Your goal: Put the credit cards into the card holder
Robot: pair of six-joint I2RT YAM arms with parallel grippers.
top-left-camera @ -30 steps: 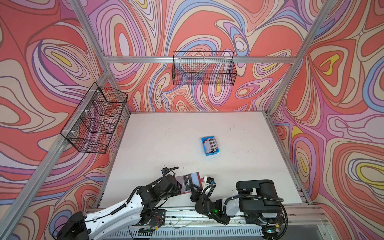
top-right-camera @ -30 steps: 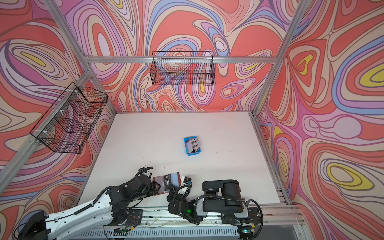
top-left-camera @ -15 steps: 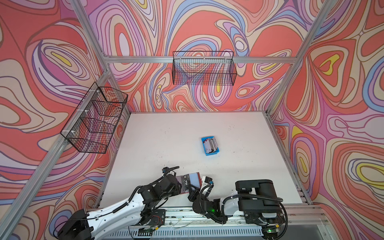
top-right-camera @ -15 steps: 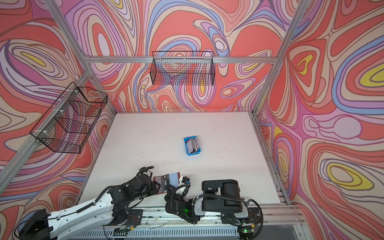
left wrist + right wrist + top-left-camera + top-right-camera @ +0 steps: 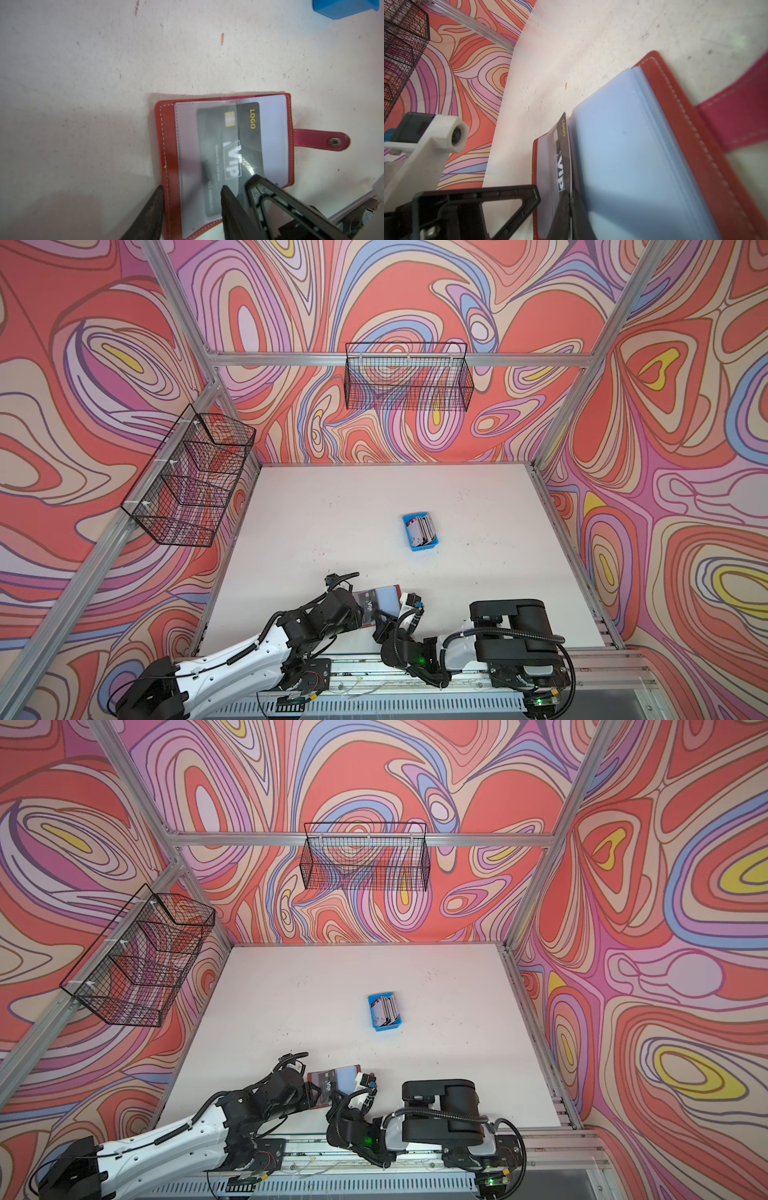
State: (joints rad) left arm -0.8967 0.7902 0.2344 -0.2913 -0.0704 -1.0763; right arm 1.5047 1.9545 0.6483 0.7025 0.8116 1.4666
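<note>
**Two grippers at the open card holder, one black card pinched**

In both top views the card holder [image 5: 386,599] lies open on the white table [image 5: 332,510] at the lower centre of the frame. Both arms reach to it from the bottom edge. The left wrist view shows it flat, red cover down and clear sleeve pages up. Its strap [image 5: 320,140], with a metal snap, lies stretched out on the table beyond one cover. A black card [image 5: 249,141] printed "VIP" and "LOGO" lies at a slight slant on one page, part of it under the frosted sleeve and part bare.

The right gripper [image 5: 570,195] is closed on this card's edge. In the right wrist view its two fingers come together with the card between them, just beside the stack of bluish sleeve pages. The left gripper [image 5: 192,189] has its jaws apart. One finger stands just outside the holder's outer edge, and the other is over the sleeve page near the card. Whether they press on the holder I cannot tell.

The rest of the credit cards [image 5: 423,529] stand on edge in a small blue tray [image 5: 415,548]. In the top views the tray sits right of centre, above the holder in the frame and well apart from it.
</note>
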